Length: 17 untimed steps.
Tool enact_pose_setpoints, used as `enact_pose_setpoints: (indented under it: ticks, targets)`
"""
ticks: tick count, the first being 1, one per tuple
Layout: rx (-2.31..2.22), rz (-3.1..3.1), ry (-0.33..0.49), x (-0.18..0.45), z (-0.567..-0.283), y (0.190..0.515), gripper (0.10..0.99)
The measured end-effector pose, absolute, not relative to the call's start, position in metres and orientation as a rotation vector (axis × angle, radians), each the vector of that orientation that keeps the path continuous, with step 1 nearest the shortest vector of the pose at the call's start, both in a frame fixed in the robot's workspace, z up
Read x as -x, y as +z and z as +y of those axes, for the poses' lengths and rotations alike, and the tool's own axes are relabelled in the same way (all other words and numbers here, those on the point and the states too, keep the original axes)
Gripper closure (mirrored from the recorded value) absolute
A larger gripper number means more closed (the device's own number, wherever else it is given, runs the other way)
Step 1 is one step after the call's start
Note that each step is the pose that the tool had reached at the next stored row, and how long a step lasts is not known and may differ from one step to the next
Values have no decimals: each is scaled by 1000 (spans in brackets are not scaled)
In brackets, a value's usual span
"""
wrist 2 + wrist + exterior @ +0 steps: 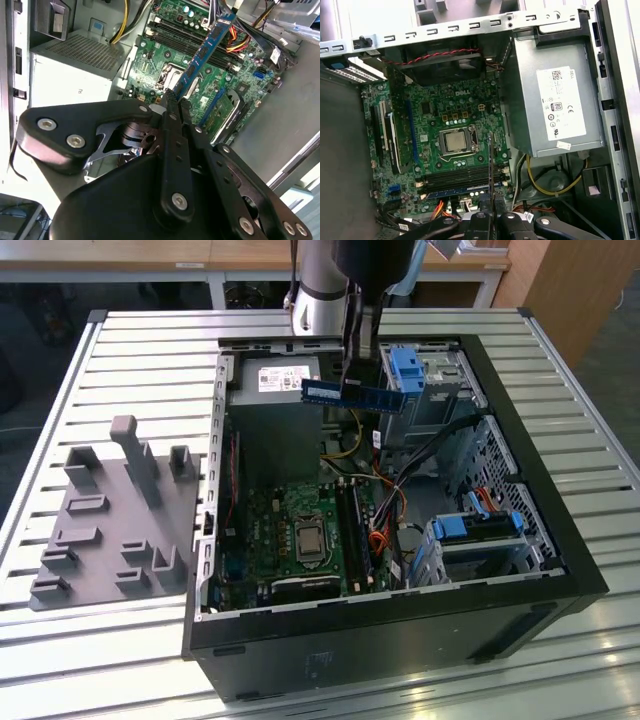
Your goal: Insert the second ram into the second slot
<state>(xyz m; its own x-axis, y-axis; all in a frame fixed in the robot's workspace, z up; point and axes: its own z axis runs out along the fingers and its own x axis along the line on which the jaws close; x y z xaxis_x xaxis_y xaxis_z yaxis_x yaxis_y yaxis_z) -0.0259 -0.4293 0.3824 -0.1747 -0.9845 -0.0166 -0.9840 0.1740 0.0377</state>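
One blue ram stick (322, 392) is gripped between the clenched fingers of the gripper (360, 372). In the exterior view it is held on edge and level, with one end sticking out to each side of the fingers. It is kept up near the rim of the open computer case (560, 530), well above the motherboard (270, 540) and touching nothing but the fingers.

In the second wrist view the ram stick (205, 50) is seen reaching away from the gripper (174, 100), its far end over the board. In the first wrist view the ram stick (491, 160) is seen edge-on as a thin dark line running out from the gripper (490, 210).

The memory slots (354, 525) are found below the gripper, beside the processor socket (308, 538). In the first wrist view the slots (460, 176) are crossed by the line of the ram stick, so it is turned across their run rather than along it. Which slot lies nearest under it cannot be told.

The grey power supply (560, 100) is placed below and to one side of the gripper. A grey parts holder (110, 520) is set on the slatted table (150, 350), outside the case and well apart from the gripper.
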Motion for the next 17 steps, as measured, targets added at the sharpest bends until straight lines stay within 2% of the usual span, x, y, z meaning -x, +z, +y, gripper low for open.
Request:
enact_pose_setpoints:
  ticks: [17]
  targets:
    - [-1939,-2457,-62,26,-429,382,949]
